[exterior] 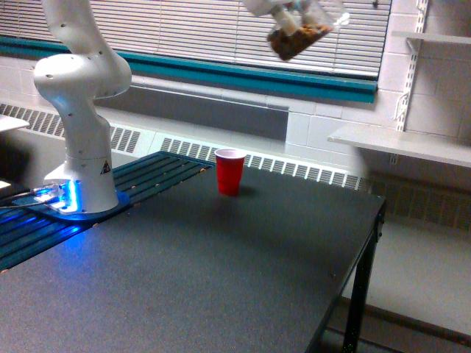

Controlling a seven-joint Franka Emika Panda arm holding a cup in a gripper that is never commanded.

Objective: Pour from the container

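The container (300,33), a clear plastic cup with brown granules showing through, hangs tilted at the top of the exterior view, high above the table. My gripper (283,13) is shut on it, mostly cut off by the upper frame edge. A red plastic cup (229,171) stands upright on the dark table (221,272), well below the container and to the exterior view's left of it.
The arm's white base (81,132) stands at the exterior view's left on a blue-lit mount. Behind the table run window blinds, a teal rail and a radiator grille. White shelves (412,143) hang on the wall at the exterior view's right, past the table's edge.
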